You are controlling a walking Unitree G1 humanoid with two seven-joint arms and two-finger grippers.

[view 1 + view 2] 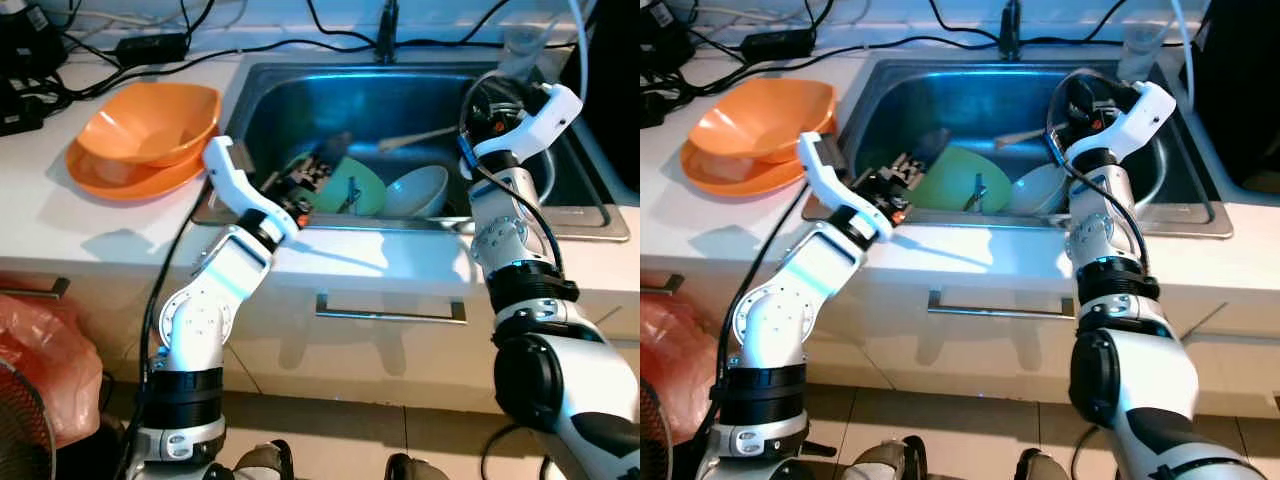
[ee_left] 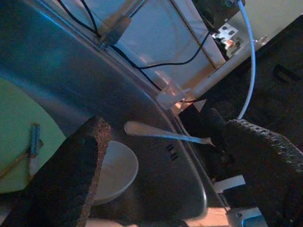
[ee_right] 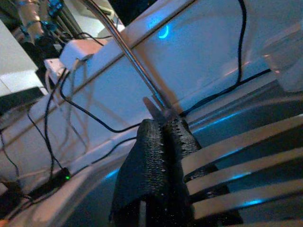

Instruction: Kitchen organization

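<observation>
A steel sink (image 1: 300,105) holds a green bowl (image 1: 360,180) with a small utensil in it and, beside it, a white bowl (image 1: 420,190). My left gripper (image 1: 318,168) reaches over the sink's front rim just above the green bowl; its fingers (image 2: 71,175) stand open with nothing between them. My right gripper (image 1: 468,132) hangs over the right side of the sink, shut on the end of a pale long utensil (image 1: 415,138) that points left across the basin. The pads (image 3: 151,161) are pressed together on its slotted end.
An orange bowl (image 1: 150,120) sits on an orange plate (image 1: 110,175) on the white counter to the left of the sink. Black cables (image 1: 150,45) and a faucet (image 1: 386,30) run along the back. A red bag (image 1: 40,350) lies on the floor at lower left.
</observation>
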